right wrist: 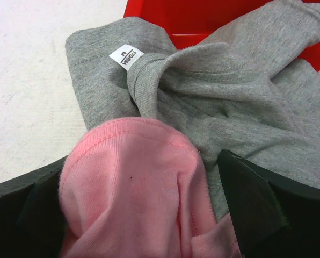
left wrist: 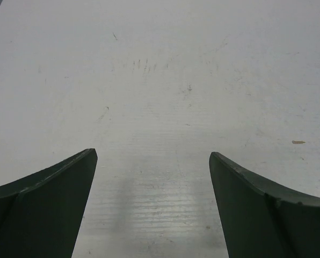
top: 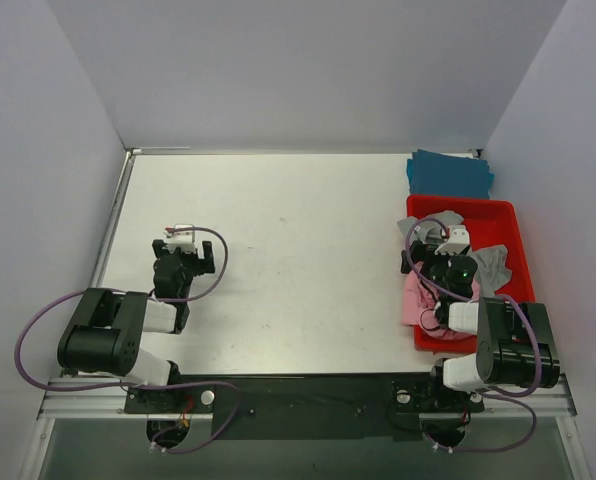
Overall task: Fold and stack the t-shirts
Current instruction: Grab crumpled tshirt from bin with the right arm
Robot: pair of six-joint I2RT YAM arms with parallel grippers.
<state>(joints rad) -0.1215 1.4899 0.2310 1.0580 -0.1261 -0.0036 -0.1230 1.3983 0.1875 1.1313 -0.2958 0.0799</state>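
Pink t-shirt [right wrist: 133, 183] bunches between the spread-open jaws of the right gripper [right wrist: 141, 161] in the red bin [top: 498, 212] at 3 o'clock, with the grey t-shirt [right wrist: 230, 91] touching it. The teal-blue t-shirt [top: 450, 172] lies folded at 2 o'clock. Pinch pink cloth only, then lift slowly. The left gripper [left wrist: 152, 156] hangs open over the bench [top: 298, 250].

Bright even light, soft shadow under left gripper [left wrist: 152, 152], wrist views sharp
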